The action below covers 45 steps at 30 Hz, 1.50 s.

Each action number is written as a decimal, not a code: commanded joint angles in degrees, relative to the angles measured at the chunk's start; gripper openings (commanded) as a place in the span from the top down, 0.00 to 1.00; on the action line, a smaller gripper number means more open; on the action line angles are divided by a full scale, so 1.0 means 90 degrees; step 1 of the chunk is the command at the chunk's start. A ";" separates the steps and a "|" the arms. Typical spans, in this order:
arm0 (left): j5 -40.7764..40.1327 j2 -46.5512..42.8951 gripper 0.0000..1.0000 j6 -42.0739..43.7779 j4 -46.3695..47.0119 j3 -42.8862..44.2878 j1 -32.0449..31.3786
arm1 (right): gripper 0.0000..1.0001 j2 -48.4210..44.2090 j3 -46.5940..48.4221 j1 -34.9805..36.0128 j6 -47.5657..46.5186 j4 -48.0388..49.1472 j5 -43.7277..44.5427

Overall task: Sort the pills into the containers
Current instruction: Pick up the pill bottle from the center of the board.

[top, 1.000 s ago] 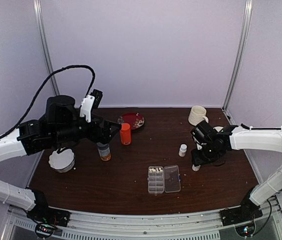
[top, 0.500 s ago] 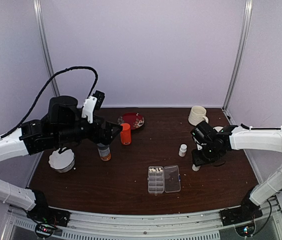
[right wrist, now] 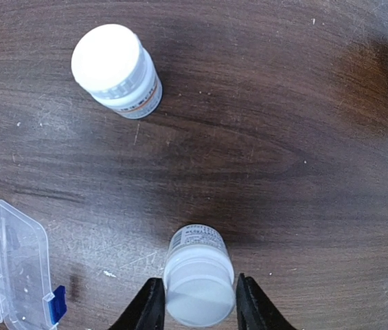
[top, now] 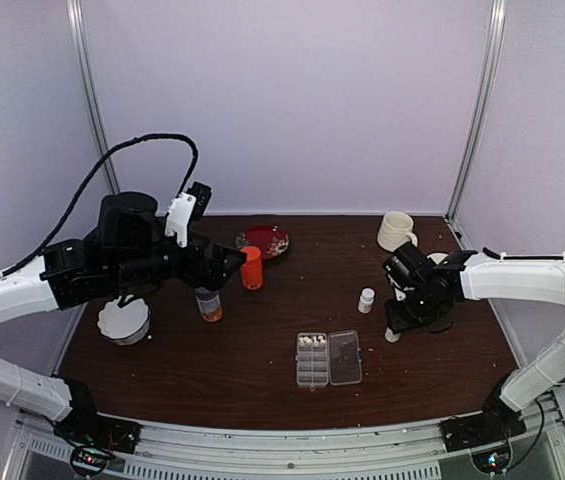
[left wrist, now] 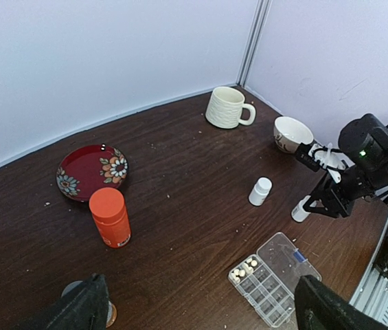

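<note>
The clear organiser box (top: 328, 358) lies open at the table's front centre, lid (left wrist: 297, 258) folded out to the right. Several cream pills (top: 311, 340) sit in its far compartment, also in the left wrist view (left wrist: 243, 268); the other compartments look empty. My left gripper (top: 230, 262) hovers wide open and empty over the left of the table, beside the orange bottle (top: 251, 267). My right gripper (right wrist: 197, 302) is closing around the cap end of a small white bottle (right wrist: 197, 275) standing on the table, right of the box (right wrist: 5, 268).
A second white bottle (top: 366, 300) stands just behind the right gripper. An amber bottle (top: 208, 303) is under the left gripper. A red plate (top: 263, 241) and cream mug (top: 396, 231) are at the back. A small bowl (left wrist: 292, 133) is far right and a white dish (top: 124, 320) far left.
My left arm has barely moved. The right arm, the bottles and the box have not moved.
</note>
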 commanded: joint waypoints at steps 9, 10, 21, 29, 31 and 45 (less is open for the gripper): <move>0.0064 -0.0078 0.02 0.0059 0.0170 0.0104 -0.0028 | 0.70 -0.0103 -0.0037 -0.0040 -0.0067 -0.0041 0.0114; 0.0064 -0.0095 0.03 0.0052 0.0162 0.0094 -0.0024 | 0.66 -0.0104 -0.0042 -0.0045 -0.0070 -0.0032 0.0114; 0.0055 -0.0277 0.03 0.0034 0.0173 -0.0048 -0.0024 | 0.64 -0.0034 0.0019 -0.0040 -0.0122 -0.0058 0.0063; 0.0098 -0.0196 0.03 0.0066 0.0184 0.0047 -0.0019 | 0.74 -0.0180 0.0058 -0.0045 -0.0161 -0.0169 0.0084; 0.0087 -0.0172 0.03 0.0057 0.0226 0.0045 -0.0026 | 0.76 -0.0250 0.0062 -0.0040 -0.0161 -0.0208 0.0092; -0.0024 0.0018 0.02 0.0456 0.1402 -0.0310 -0.0418 | 0.79 -0.1158 0.0151 -0.0037 -0.0331 -0.0474 -0.0196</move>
